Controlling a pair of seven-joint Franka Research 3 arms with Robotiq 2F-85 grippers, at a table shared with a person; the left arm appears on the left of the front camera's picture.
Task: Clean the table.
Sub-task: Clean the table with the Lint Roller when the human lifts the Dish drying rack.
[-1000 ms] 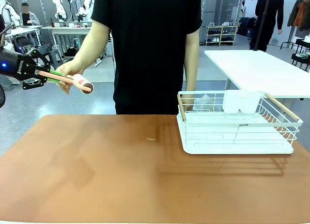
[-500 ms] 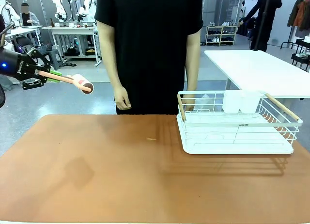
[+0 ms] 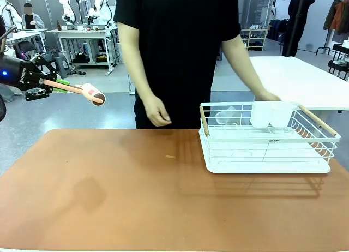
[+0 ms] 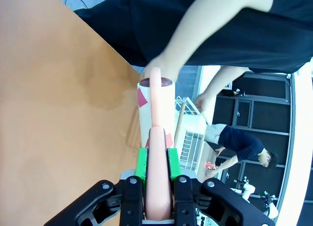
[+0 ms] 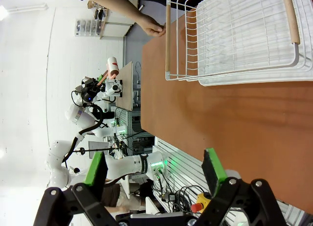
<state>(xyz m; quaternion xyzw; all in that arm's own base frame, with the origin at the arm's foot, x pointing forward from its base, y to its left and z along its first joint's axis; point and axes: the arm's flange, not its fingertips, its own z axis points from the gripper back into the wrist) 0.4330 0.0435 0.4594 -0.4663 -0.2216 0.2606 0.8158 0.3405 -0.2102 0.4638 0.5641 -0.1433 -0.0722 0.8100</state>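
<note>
Table (image 3: 109, 197) with white rack (image 3: 267, 168), front label (image 3: 274, 139) illegible

Your left gripper (image 3: 61, 84) is clamped tight, its green pads (image 4: 141, 163) pressed on both sides of a pink handle (image 4: 156, 143) that runs straight out ahead of the jaws. Wrist roughly level. Your right gripper (image 5: 154, 168) is spread wide, fingers (image 5: 96, 168) far apart.
</note>
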